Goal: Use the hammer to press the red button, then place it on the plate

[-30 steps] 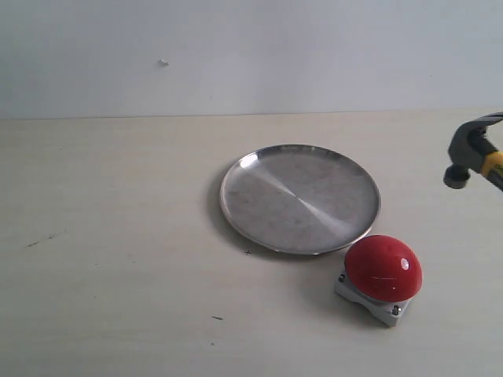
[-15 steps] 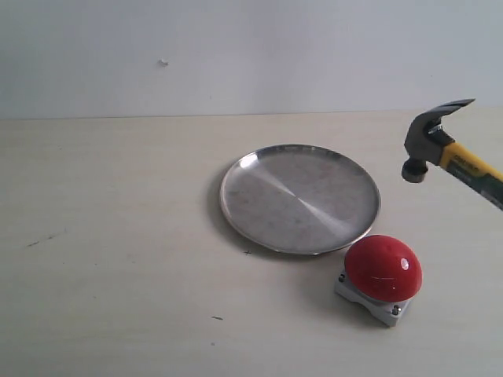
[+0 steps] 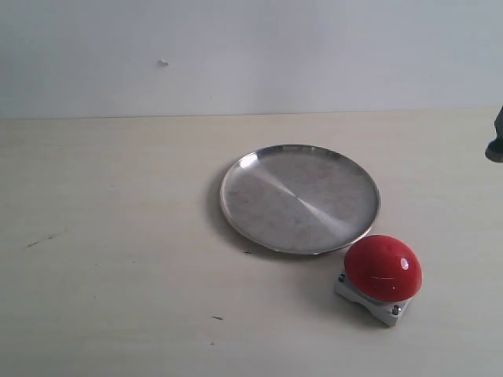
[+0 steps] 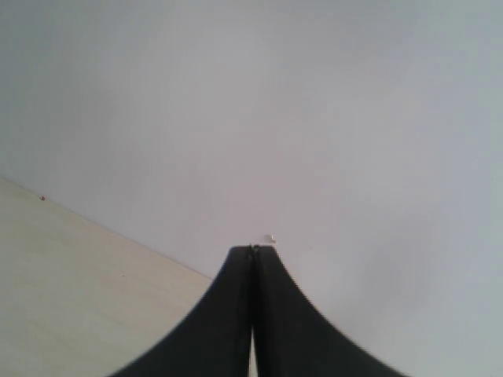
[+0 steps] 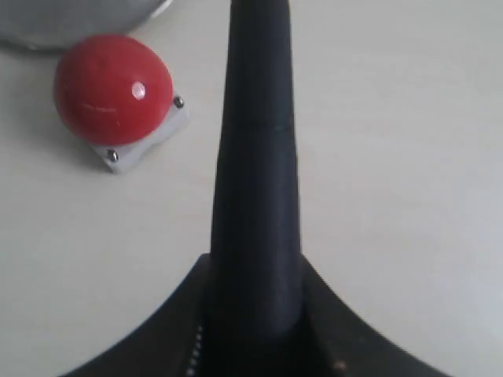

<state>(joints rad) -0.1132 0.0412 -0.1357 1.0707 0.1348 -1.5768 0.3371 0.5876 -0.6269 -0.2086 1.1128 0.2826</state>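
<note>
The plate point(image 3: 267, 192) is brushed silver metal with a bright sheen and streaked reflections. The red button point(image 3: 383, 265) has a smooth, glossy dome, plastic in appearance, carrying a sharp highlight. Its base point(image 3: 377, 308) is grey metal with a satin finish. The bench point(image 3: 118, 236) is pale, matt, faintly grained like wood and lightly scuffed. The hammer point(image 5: 256, 141) handle in my right claw point(image 5: 255, 267) is black, smooth and matt. My left claw point(image 4: 252, 253) is matt black and looks like plastic.

A pale, wood-grained tabletop point(image 3: 118, 236) spreads under soft, even light, flecked with a few dark specks point(image 3: 33, 243). Behind it rises a plain whitish wall point(image 3: 314, 55) bearing one small mark point(image 3: 163, 62).
</note>
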